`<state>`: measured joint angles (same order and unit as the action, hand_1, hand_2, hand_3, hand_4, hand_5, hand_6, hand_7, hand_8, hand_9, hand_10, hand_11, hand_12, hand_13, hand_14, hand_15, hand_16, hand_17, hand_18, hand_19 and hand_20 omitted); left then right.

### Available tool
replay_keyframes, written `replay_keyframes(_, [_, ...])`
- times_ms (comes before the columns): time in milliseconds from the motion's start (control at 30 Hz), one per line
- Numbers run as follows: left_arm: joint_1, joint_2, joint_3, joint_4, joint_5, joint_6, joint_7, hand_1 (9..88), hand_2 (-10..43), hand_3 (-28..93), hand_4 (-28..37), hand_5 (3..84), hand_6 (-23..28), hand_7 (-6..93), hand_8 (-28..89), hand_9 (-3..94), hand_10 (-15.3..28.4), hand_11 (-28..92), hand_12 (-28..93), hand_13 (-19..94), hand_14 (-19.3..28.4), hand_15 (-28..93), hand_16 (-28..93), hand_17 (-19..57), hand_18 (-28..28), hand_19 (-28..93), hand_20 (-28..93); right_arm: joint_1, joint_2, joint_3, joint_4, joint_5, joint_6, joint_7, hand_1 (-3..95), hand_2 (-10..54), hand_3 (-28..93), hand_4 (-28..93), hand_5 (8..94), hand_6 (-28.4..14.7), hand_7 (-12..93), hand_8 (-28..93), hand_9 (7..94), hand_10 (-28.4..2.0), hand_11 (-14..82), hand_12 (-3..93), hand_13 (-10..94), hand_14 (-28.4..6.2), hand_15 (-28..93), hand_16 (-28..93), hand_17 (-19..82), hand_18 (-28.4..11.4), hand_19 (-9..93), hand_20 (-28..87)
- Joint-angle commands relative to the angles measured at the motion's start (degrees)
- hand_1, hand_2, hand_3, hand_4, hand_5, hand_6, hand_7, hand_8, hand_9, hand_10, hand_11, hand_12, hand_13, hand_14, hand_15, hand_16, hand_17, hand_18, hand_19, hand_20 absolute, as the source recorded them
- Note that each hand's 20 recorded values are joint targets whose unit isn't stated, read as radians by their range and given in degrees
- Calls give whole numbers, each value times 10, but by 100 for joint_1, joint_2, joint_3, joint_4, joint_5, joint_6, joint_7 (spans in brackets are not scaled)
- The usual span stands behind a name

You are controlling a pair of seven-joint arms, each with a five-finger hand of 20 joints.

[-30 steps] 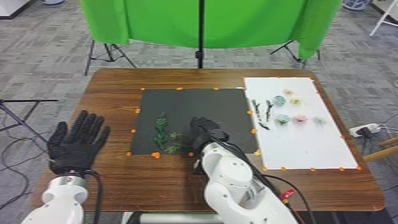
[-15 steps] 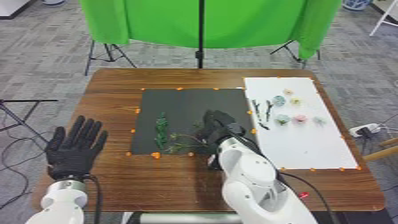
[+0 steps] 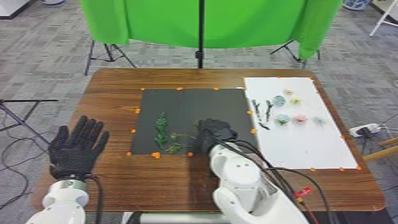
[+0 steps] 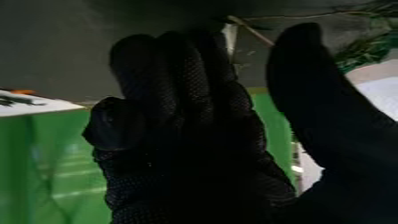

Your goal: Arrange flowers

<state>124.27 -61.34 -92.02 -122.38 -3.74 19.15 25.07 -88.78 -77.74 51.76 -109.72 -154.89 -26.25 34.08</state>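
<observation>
The sprig point(image 3: 174, 148) lies on the dark mat point(image 3: 182, 107), just below and left of centre in the head view. It looks light and springy, its leaves easily crushed; the bare stem point(image 4: 252, 31) seems the best hold. Beside it, the right robot hand point(image 3: 218, 131) has thumb and fingers apart.

No readable text, labels, brands, numbers or signs.
</observation>
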Motion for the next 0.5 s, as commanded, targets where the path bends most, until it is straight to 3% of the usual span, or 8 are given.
replay_keyframes(33, [-102, 9, 108, 113, 121, -6, -228, 299, 134, 764, -283, 474, 108, 138, -105, 415, 159, 260, 92, 310, 159, 416, -95, -82, 142, 382, 126, -130, -184, -269, 647, -366, -46, -272, 460, -95, 702, -283, 768, -46, 322, 85, 765, -179, 463, 284, 730, -152, 648, 241, 367, -284, 932, 583])
replay_keyframes(167, [-66, 8, 87, 101, 76, -45, -229, 300, 133, 763, -283, 474, 108, 138, -106, 415, 160, 260, 91, 309, 160, 418, -96, -83, 142, 384, 125, -160, -211, -251, 634, -100, -113, -170, 512, -95, 641, -283, 806, -45, 316, 130, 792, -172, 459, 291, 755, -151, 641, 251, 377, -284, 932, 590])
replay_keyframes(300, [-77, 16, 93, 110, -35, -27, -284, 294, 137, 763, -283, 474, 109, 136, -106, 416, 161, 259, 91, 308, 160, 416, -96, -83, 142, 384, 124, -212, -275, -206, 642, 81, -94, -76, 512, -95, 739, -280, 859, -43, 300, 160, 842, -165, 406, 357, 779, -154, 631, 258, 389, -284, 932, 596])
replay_keyframes(500, [-122, 34, 115, 133, -60, -38, -324, 284, 144, 764, -283, 475, 108, 132, -104, 417, 162, 257, 91, 308, 161, 416, -96, -83, 142, 384, 123, -296, -316, -180, 525, 645, -116, 157, 505, -95, 745, -229, 871, -47, 296, 197, 854, -168, 415, 339, 789, -158, 628, 263, 399, -284, 932, 598])
